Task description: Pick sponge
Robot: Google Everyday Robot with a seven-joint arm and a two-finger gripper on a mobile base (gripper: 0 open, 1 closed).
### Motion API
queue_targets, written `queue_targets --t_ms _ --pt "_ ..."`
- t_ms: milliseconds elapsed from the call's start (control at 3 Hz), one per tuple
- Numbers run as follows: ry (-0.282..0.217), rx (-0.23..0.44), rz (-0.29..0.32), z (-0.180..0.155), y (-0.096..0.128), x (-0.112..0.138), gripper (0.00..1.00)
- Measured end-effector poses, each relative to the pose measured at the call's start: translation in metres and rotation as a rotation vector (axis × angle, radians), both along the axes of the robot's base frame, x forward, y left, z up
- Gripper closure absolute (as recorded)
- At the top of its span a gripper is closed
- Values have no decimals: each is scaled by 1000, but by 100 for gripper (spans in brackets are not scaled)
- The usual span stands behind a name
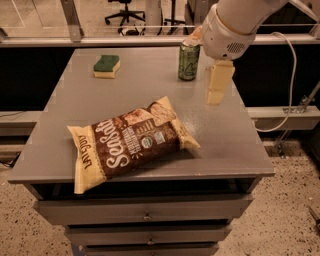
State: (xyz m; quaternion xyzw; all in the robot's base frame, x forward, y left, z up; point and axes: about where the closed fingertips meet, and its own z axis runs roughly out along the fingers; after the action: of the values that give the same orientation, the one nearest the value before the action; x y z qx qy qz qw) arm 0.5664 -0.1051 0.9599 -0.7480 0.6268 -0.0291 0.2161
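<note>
A gray metal cabinet top [235,145] fills most of the frame, with drawers [145,212] stacked beneath its front edge and speckled floor to either side. Behind the far edge runs a pale gray metal rail, and beyond it an office chair [122,7] stands at the top of the frame.

The sponge [106,66] lies in the upper left part of the surface, near the far edge and set in from the left edge. It is a small rectangular block with a dark green scouring layer on top and a pale yellow foam base showing along its front side. It lies flat, green side up, and nothing touches it.

Bare surface surrounds the sponge on all sides. A green drink can [189,61] stands upright well to its right, also near the far edge. A brown and cream chip bag [131,142] lies flat across the lower middle, well apart from the sponge, its left end at the cabinet's front edge.

The robot's white arm [235,25] comes in from the upper right corner, and a white cable [291,75] loops down at the right. The gripper [218,90] hangs from it as a pale yellow piece pointing downward, above the right part of the surface and just right of the can. It is spread wide open. It holds nothing. The sponge sits far to the gripper's left in the frame, with the can standing between them.
</note>
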Motion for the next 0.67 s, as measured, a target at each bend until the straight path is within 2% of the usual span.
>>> queue_targets --t_ms 333,667 --pt "-12 -1 13 2 5 4 0" --pt "-98 -12 113 12 39 36 0"
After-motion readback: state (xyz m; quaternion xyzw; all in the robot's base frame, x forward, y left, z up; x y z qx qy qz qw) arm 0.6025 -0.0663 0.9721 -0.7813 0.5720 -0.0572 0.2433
